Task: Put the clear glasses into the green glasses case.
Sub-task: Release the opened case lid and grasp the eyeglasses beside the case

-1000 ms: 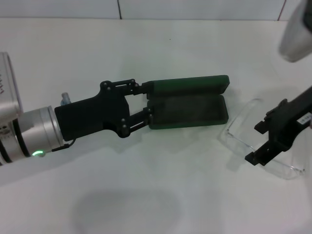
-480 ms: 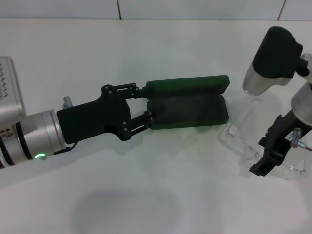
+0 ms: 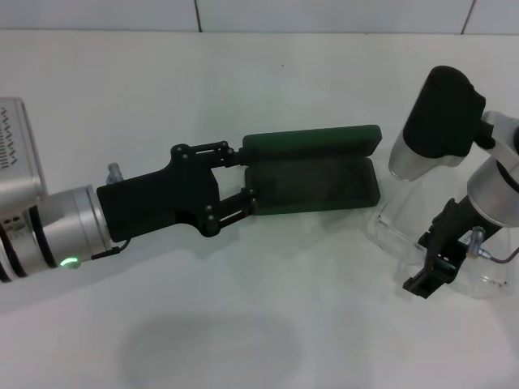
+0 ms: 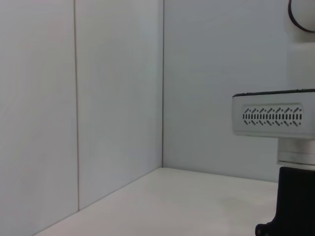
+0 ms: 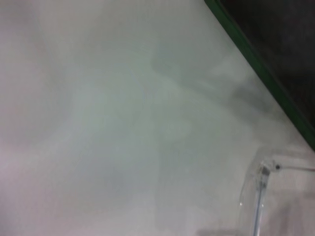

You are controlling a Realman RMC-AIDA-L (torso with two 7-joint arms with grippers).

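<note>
Two arms at work over white table [image 3: 268, 105]. Left gripper [image 3: 247, 174] held level well above table, fingers spread and bracing left end of green glasses case [image 3: 312, 174], one finger against raised lid, other against tray, holding case open with dark lining upward. Case long axis running left to right, open mouth facing up.

Clear glasses [image 3: 405, 215] resting on table just beside right end of case, outside it, slanting away toward near right; hinge and one clear arm also visible in right wrist view [image 5: 258, 196], next to green case rim [image 5: 261, 69].

Right gripper [image 3: 430, 271] down directly over glasses, at near-right part of frame; whether open or already pinching plastic, cannot tell. Clearly nearer arm for pickup.

Judgement: grasp step in hand, nothing yet in case. Next move likely a lift, a carry leftward, and a turn to bring glasses' length in line with tray.
</note>
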